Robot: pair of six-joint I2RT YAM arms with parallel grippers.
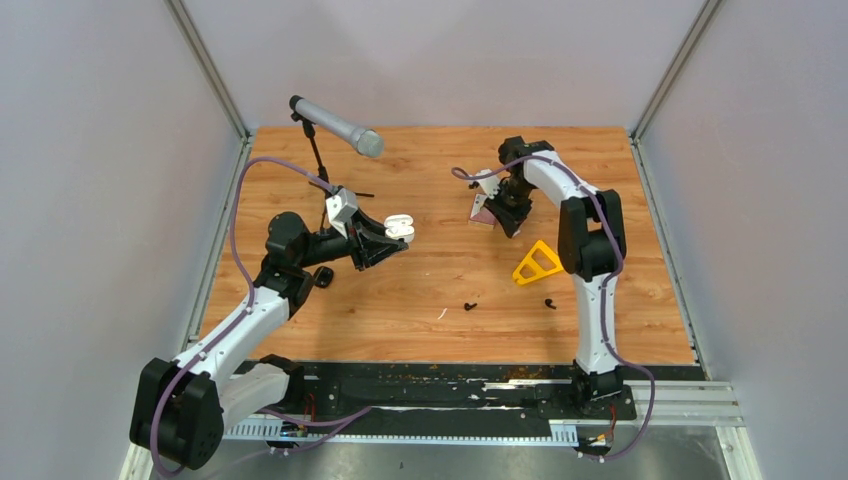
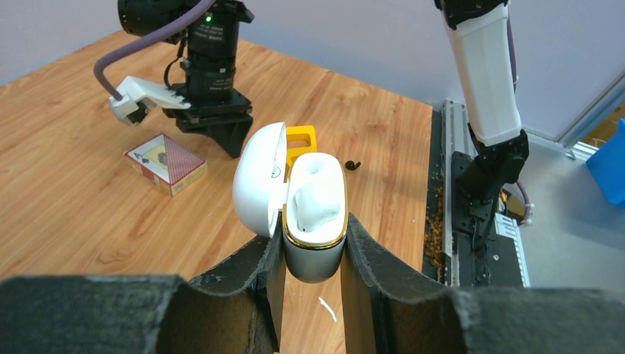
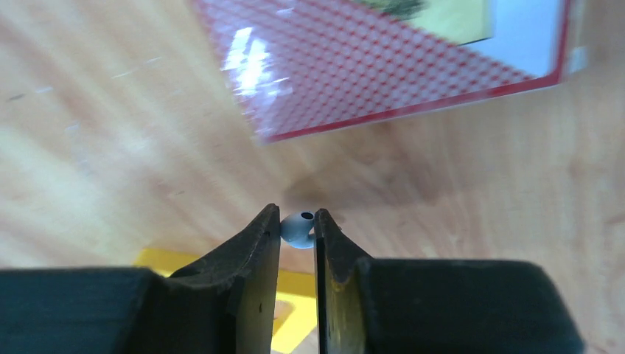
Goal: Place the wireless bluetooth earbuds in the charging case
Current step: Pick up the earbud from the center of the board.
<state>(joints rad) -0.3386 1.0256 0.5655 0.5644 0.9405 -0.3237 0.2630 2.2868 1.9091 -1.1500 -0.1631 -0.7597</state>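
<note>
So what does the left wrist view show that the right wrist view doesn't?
Left wrist only: the left gripper clamped on the open case, and a black earbud lying on the table. Right wrist only: a pale earbud pinched in the right gripper. Both: the card box, the yellow piece and the wooden table.

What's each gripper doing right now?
Left gripper: closed, holding the open charging case.
Right gripper: fingers closed on a white earbud.
</note>
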